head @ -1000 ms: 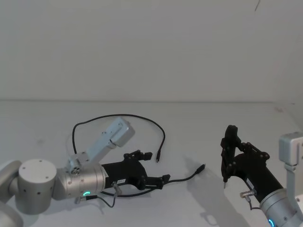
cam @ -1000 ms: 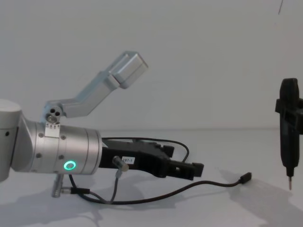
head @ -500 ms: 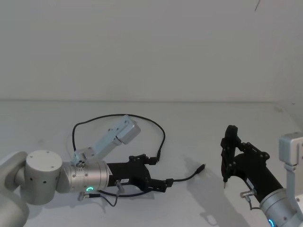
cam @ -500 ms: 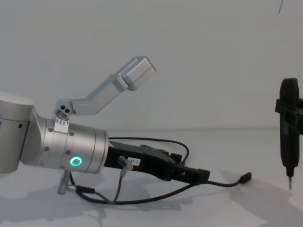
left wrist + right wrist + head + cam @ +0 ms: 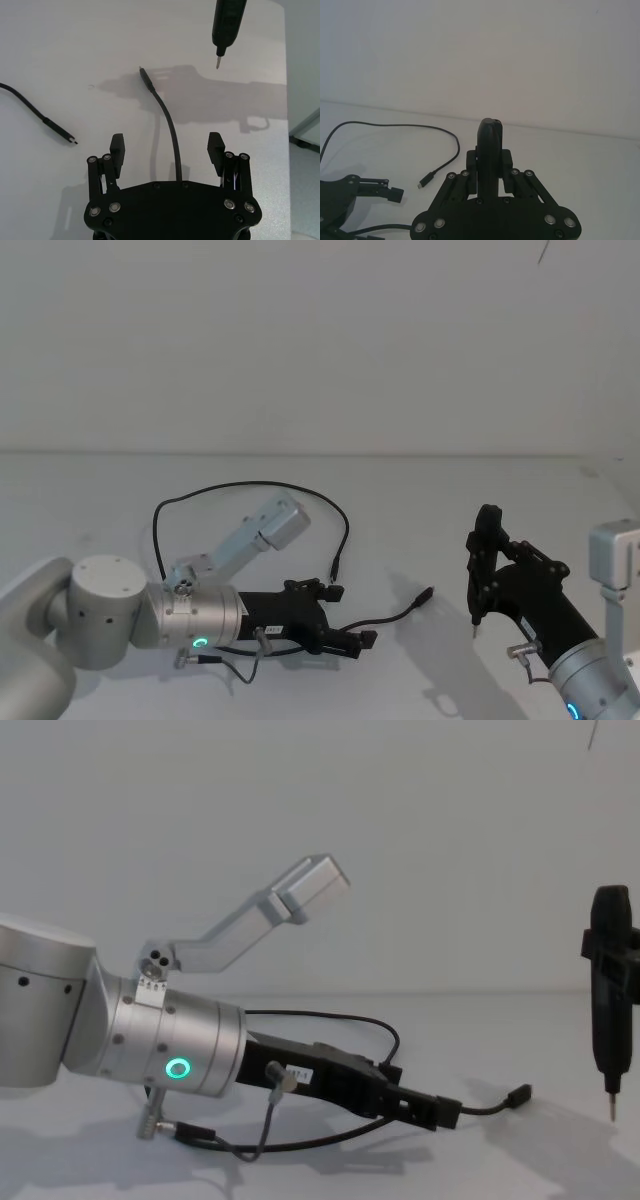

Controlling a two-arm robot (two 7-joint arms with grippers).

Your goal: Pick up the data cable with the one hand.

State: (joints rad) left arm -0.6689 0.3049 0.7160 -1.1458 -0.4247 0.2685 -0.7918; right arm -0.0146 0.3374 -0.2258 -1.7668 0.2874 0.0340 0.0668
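Observation:
The data cable (image 5: 250, 485) is a thin black cord looped on the white table, with one plug (image 5: 333, 578) by the loop's end and the other plug (image 5: 427, 593) farther right. My left gripper (image 5: 350, 616) lies low over the stretch leading to that right plug. It is open, and in the left wrist view the cable (image 5: 169, 122) runs between its two fingers (image 5: 117, 146) without being clamped. In the chest view the left gripper (image 5: 432, 1108) sits just short of the plug (image 5: 518, 1097). My right gripper (image 5: 487, 570) hovers at the right.
The right gripper is shut on an upright black tool (image 5: 610, 990) with a thin pin tip, held above the table right of the cable. A short grey lead (image 5: 268, 1120) hangs under the left wrist. A silver camera bracket (image 5: 262, 530) rises above the left arm.
My left gripper has slid forward and to the right and tilted down toward the table, so its open fingers now straddle the cable nearer the right plug. The right arm has not moved.

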